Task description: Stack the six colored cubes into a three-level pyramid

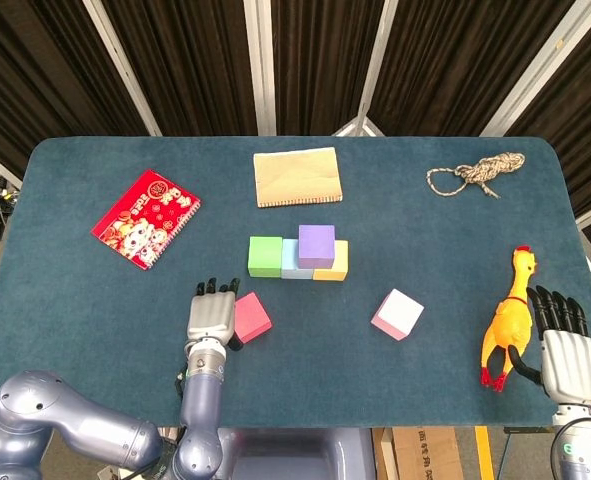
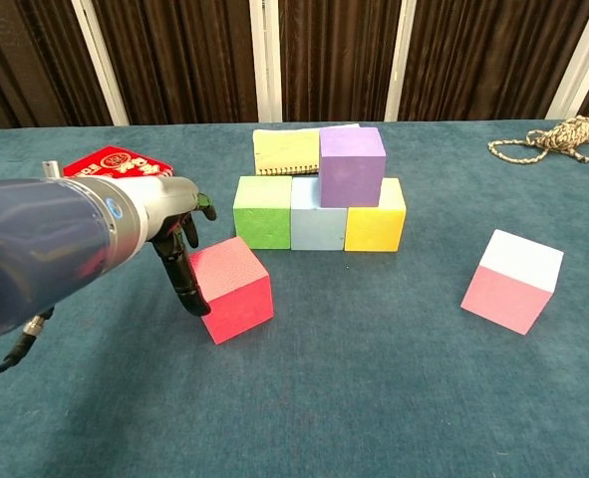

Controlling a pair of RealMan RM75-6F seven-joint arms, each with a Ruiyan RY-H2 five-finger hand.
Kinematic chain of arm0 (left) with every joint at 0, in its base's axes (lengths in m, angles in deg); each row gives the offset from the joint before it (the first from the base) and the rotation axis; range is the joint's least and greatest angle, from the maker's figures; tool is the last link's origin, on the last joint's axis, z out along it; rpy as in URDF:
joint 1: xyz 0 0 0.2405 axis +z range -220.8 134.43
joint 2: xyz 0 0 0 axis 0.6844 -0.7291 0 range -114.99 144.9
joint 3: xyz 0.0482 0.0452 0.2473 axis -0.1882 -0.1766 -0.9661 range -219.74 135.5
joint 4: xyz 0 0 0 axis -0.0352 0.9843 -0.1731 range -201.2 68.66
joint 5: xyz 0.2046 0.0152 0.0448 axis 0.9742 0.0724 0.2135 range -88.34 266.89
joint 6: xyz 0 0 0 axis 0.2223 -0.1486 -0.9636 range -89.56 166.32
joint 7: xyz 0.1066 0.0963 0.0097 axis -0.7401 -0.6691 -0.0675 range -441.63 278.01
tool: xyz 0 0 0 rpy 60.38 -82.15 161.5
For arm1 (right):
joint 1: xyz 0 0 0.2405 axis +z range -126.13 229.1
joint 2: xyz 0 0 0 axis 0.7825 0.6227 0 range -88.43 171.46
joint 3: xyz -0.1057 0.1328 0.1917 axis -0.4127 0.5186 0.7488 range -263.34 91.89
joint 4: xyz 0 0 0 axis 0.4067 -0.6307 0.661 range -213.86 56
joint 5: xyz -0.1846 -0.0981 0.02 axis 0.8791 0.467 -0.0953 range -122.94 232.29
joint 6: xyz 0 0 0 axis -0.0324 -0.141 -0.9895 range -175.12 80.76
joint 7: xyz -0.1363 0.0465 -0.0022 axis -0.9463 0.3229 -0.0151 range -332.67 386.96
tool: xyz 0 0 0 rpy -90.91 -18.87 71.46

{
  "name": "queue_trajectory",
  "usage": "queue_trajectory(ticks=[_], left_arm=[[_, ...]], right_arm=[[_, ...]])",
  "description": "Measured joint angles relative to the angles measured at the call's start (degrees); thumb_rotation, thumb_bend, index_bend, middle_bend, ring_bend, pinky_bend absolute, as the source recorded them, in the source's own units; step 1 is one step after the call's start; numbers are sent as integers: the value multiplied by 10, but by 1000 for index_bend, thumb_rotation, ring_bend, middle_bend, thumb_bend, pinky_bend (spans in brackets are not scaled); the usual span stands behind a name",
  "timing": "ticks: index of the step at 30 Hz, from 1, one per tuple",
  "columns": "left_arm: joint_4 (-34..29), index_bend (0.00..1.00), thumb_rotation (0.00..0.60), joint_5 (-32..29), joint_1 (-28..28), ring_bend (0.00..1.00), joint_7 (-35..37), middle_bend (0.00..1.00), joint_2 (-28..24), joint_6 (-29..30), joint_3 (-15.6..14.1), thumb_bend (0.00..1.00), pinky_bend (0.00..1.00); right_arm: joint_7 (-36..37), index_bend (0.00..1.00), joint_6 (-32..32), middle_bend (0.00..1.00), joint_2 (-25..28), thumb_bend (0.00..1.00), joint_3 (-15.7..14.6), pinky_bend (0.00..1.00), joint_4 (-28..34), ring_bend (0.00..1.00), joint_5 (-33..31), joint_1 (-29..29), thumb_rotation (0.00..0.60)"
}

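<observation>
red cube (image 1: 251, 317) just beside left hand (image 1: 210, 316), touching

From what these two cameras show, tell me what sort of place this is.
Probably a robot test lab: a felt-covered table ringed by dark curtains, set with practice props like coloured cubes and a rubber chicken.

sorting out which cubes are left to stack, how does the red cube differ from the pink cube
The red cube lies left of the stacked row, with the left hand against its side; the pink cube lies right, with no hand near it. The red cube is one deep colour; the pink cube has a paler, whitish top. Both sit loose on the table, turned askew.
</observation>
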Motion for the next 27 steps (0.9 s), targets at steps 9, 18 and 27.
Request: queue_trajectory(ticks=[9,18,27], left_arm=[[13,135,600,7,5,0,-7,210,17,-6,5,125,36],[28,159,600,25,11,4,-11,240,24,-3,5,223,50],[37,154,600,38,17,5,-13,234,31,-11,12,226,51]], right_arm=[[6,76,0,89,0,341,1,0,0,0,-1,0,600],[13,76,-3,89,2,341,0,0,-2,0,-2,0,600],[15,76,-5,89,3,340,0,0,0,0,-2,1,600]])
